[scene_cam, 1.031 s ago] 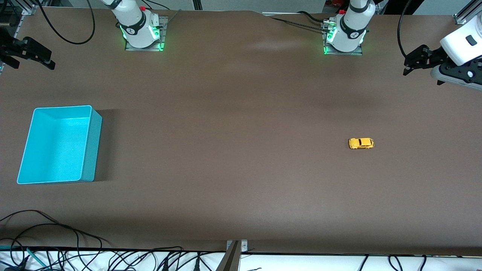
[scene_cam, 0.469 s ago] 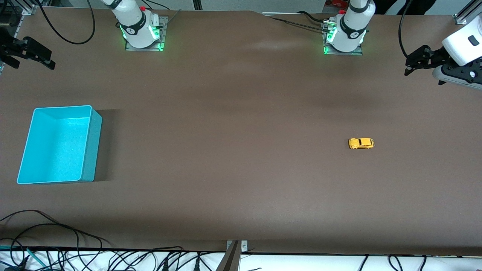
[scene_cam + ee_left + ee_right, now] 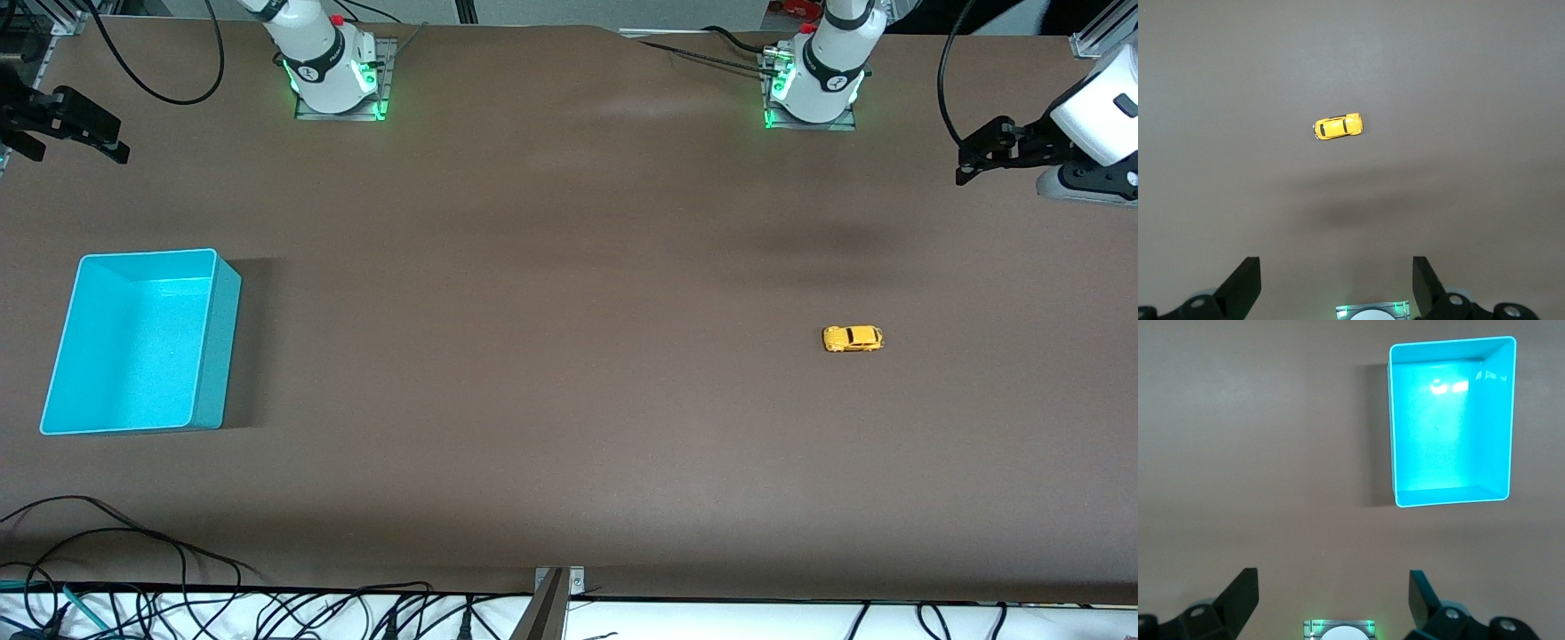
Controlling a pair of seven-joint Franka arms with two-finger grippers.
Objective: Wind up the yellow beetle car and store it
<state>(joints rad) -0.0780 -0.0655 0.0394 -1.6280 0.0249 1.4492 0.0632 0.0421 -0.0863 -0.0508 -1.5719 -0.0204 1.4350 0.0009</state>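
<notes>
One arm alone has stirred: your left gripper (image 3: 969,164), fingers (image 3: 1245,283) spread wide, has turned slightly over the left arm's end of the table (image 3: 551,373), high above and well apart from the yellow beetle car (image 3: 853,339). That car has not budged, sitting on its wheels, far from the turquoise bin (image 3: 209,267). Your right gripper (image 3: 93,142) waits near the bin, fingers (image 3: 1238,597) spread. Winding, it seems, has yet to begin.

Right end effector (image 3: 1333,600) agape over table; turquoise bin (image 3: 1449,495) upright.
</notes>
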